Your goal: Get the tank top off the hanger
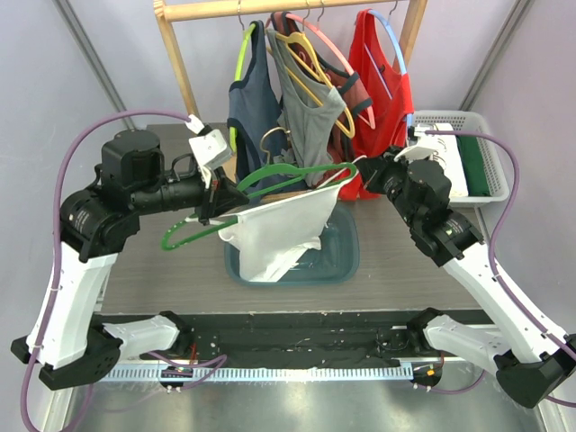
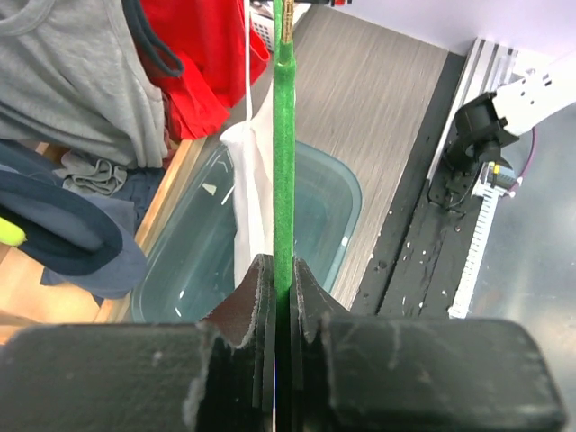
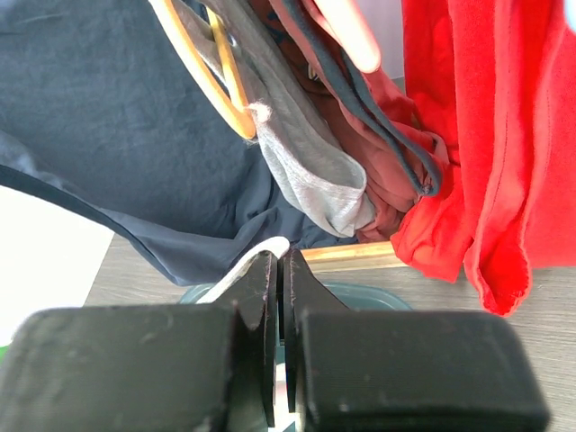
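A white tank top hangs from a green hanger held slanted above a teal bin. My left gripper is shut on the hanger's upper arm. In the left wrist view the green hanger runs straight out from between the left gripper's jaws, with the white tank top draped just to its left. My right gripper is at the hanger's right end, shut on the top's shoulder strap. The white strap curls out of the right gripper in its wrist view.
Behind, a wooden rack carries a navy top, a grey top and a red top on coloured hangers. A white basket holding green cloth stands at the back right.
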`<state>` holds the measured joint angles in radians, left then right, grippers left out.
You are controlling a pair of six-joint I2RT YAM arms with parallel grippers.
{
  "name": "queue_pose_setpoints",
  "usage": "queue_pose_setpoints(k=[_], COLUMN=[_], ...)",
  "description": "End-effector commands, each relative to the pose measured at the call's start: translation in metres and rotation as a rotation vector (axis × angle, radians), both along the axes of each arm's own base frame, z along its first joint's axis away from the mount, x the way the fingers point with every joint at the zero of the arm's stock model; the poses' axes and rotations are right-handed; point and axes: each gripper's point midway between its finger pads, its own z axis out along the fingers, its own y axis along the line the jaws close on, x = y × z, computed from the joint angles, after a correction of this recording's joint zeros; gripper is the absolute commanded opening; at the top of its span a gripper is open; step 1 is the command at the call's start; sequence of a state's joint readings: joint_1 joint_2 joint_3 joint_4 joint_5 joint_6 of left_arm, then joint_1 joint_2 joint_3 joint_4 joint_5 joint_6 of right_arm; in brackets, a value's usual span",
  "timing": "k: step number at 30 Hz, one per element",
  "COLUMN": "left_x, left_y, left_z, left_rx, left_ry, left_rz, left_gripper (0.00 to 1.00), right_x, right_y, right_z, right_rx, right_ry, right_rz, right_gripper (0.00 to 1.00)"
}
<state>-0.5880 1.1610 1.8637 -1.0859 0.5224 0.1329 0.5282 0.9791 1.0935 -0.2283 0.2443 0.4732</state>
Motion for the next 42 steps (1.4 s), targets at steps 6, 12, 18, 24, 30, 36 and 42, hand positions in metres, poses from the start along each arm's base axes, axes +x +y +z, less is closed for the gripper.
queue_pose_setpoints(k=[6, 12, 18, 24, 30, 36, 42], left_x=[0.027, 0.063, 0.075, 0.087, 0.078, 0.077, 0.088], left_y=[-0.002, -0.016, -0.034, -0.050, -0.066, -0.058, -0.054], left_z=[0.023, 0.063, 0.067, 0.045, 0.033, 0.021, 0.034], left_rx=[-0.078, -0.128, -0.157, -0.138, -0.096, -0.047, -0.051], left_ry=[-0.086, -0.176, -0.130, -0.062, -0.032, -0.057, -0.124], left_rz=[0.105, 0.150, 0.124, 0.119, 0.037, 0.052, 0.095], left_gripper=[0.00, 0.00, 0.00, 0.00, 0.00, 0.00, 0.00], right_x=[-0.007, -0.016, -0.028, -0.042, -0.050, -0.072, -0.082], right_y=[0.012, 0.014, 0.009, 0.003, 0.004, 0.012, 0.027], right_z=[-0.005, -0.027, -0.029, 0.009, 0.010, -0.006, -0.012], right_rx=[-0.001, -0.037, -0.082, -0.144, -0.240, -0.315, -0.315], right_ry=[-0.013, 0.028, 0.023, -0.096, -0.091, -0.047, 0.033], right_rz=[0.079, 0.123, 0.138, 0.123, 0.125, 0.255, 0.358], right_gripper=[0.11, 0.58, 0.82, 0.98, 1.00, 1.00, 1.00])
